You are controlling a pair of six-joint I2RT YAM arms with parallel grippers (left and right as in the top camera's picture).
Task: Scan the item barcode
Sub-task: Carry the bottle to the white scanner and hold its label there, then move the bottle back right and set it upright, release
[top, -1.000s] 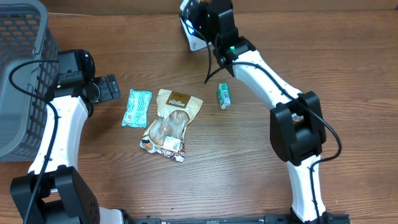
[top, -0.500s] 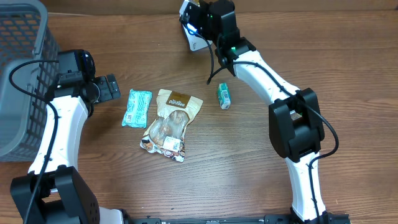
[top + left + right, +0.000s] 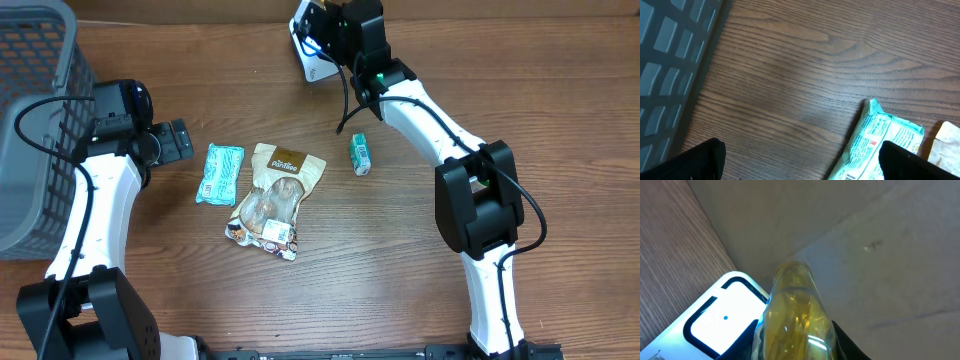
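Right gripper (image 3: 795,344) is clamped on a yellow translucent glossy item (image 3: 792,305) with a rounded top. It looks like a small bottle or tube, exact kind cannot tell. Dark fingers (image 3: 751,341) press it from both sides. The yellow translucent glossy item is off the brown wooden table (image 3: 400,270), held at the table's far edge. It sits just beside and partly in front of a white barcode scanner (image 3: 720,322) with a dark-outlined window; a small blue dot shows on the window. Touching the scanner or apart: cannot tell.

In the overhead view the right arm stretches to the top centre, and the right gripper sits over the scanner and hides the item from above.

Left gripper (image 3: 177,140) is spread wide and holds nothing. Its black fingertips (image 3: 702,160) sit at the two bottom corners of the left wrist view, well apart, with bare wood between them. It hovers between a gray plastic mesh basket (image 3: 35,70) on the left and a teal crinkly packet (image 3: 219,174) on the right, near the packet but not touching it.

The teal crinkly packet lies flat, just beside a tan snack pouch (image 3: 275,195) with a printed label. A small green pack (image 3: 360,154) lies alone to the right of the pouch, below the right arm's forearm.
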